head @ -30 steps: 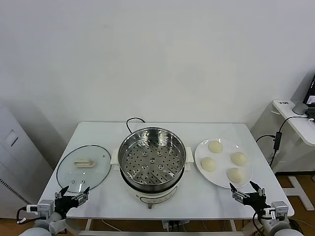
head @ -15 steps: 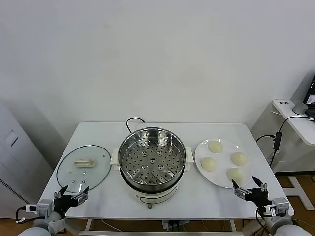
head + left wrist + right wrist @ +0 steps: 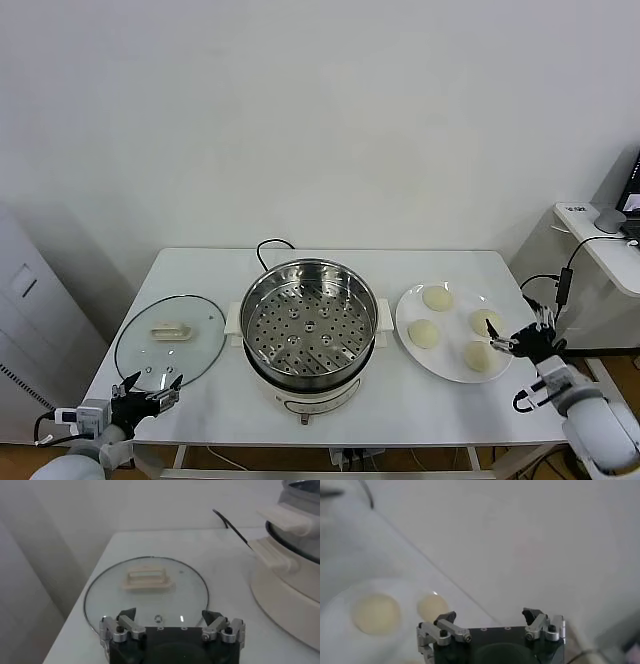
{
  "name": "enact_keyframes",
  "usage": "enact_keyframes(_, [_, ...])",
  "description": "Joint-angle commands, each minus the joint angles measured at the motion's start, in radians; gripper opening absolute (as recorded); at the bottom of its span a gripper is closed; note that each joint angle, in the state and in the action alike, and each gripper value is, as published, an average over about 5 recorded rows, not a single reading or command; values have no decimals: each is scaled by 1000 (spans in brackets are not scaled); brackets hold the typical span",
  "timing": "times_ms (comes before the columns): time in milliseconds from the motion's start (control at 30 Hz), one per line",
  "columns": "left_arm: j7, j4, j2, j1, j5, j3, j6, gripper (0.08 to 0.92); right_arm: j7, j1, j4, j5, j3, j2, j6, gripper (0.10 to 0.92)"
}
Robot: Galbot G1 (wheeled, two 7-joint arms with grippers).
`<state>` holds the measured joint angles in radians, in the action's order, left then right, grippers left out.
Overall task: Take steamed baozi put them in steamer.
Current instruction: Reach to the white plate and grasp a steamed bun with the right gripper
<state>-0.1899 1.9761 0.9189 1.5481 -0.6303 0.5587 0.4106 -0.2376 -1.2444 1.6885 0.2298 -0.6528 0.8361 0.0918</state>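
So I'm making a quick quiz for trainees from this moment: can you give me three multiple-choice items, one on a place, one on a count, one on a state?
1. Where does the glass lid lie?
A. on the steamer
B. flat on the table, on the steamer's left
C. on the plate

2. How many baozi are on the plate?
A. two
B. four
C. six

3. What is in the steamer?
A. only its perforated tray
B. one bun
C. water to the brim

Answers:
1 B, the lid rests on the tabletop by the left gripper.
2 B, four pale buns show beside the right gripper, jaws open.
3 A, only bare holes show inside.
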Motion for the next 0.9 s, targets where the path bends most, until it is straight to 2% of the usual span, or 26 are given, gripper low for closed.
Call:
enact_keyframes(33, [-4, -10, -6, -18, 36, -2, 25, 823, -232, 312, -216, 217, 159, -100, -69, 823])
enact_keyframes(200, [0, -27, -5, -35, 30, 1, 50, 823, -368, 518, -348, 153, 364, -165, -113, 823])
enact_keyframes(467, [3, -37, -7, -43, 35, 3, 64, 823, -580, 832, -495, 71, 677, -212, -97, 823])
enact_keyframes(900, [9, -37, -16, -48, 32, -5, 71, 823, -823, 1268, -890, 34, 1080, -20, -288, 823])
